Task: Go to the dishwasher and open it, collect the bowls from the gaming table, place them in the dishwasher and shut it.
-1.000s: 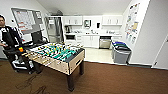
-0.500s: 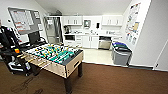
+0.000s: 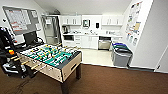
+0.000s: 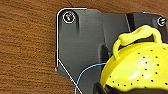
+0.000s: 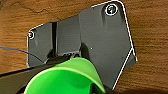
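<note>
Grey steel-fronted dishwasher (image 3: 104, 43) stands closed across the kitchenette; opening not yet done. Yellow perforated colander-like bowl (image 4: 140, 67) sits near left wrist, bright green plastic bowl (image 5: 66, 77) near right; cannot tell finger state. By my judgement, loading and closing remain.

Foosball table (image 3: 51, 58) stands near left on carpet (image 3: 120, 80), w/ dark equipment just beyond its left end. Kitchen counter (image 3: 92, 35) runs along back wall; dishwasher (image 3: 104, 43) built in under it, right of centre. Fridge (image 3: 51, 28) at counter's left end. Bins (image 3: 121, 53) sit right, against side wall, before dishwasher.
</note>
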